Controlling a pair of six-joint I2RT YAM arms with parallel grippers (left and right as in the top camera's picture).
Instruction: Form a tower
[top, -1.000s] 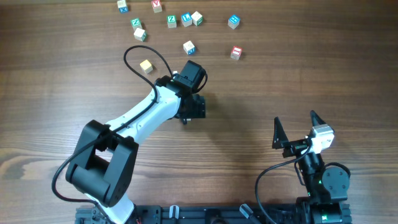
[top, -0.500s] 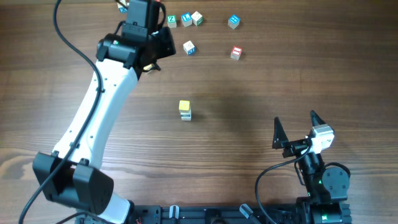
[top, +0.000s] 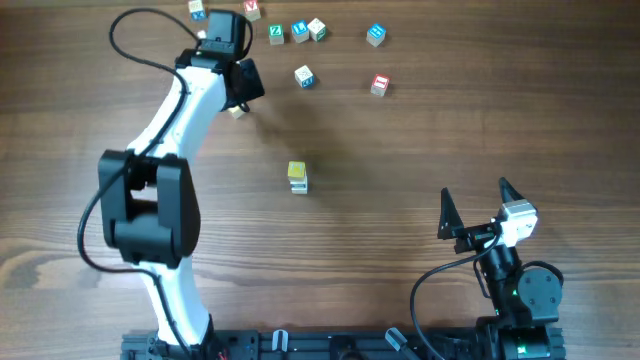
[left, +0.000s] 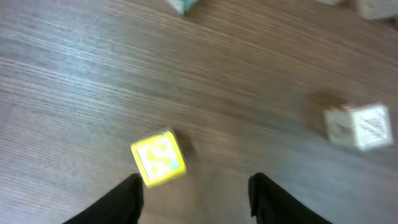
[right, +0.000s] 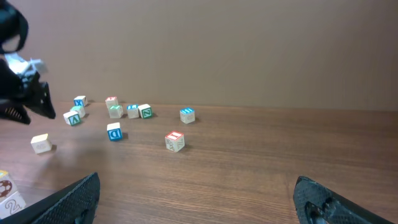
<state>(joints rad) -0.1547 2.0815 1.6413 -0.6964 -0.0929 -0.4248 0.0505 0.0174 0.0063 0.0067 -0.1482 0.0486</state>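
The tower (top: 297, 177) is standing mid-worktop (top: 400, 130), a short stack, probably light, stiff and easily toppled, so I would be pinching cubes by flat opposite sides. The left gripper (left: 196, 186) is hovering spread beside a loose yellow cube (left: 158, 158); the right gripper (top: 474, 190) is idling wide apart, empty.

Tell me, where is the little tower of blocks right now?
Overhead view: the tower stands alone near the middle of the table, below the scattered loose cubes along the top, with the left arm to its left.
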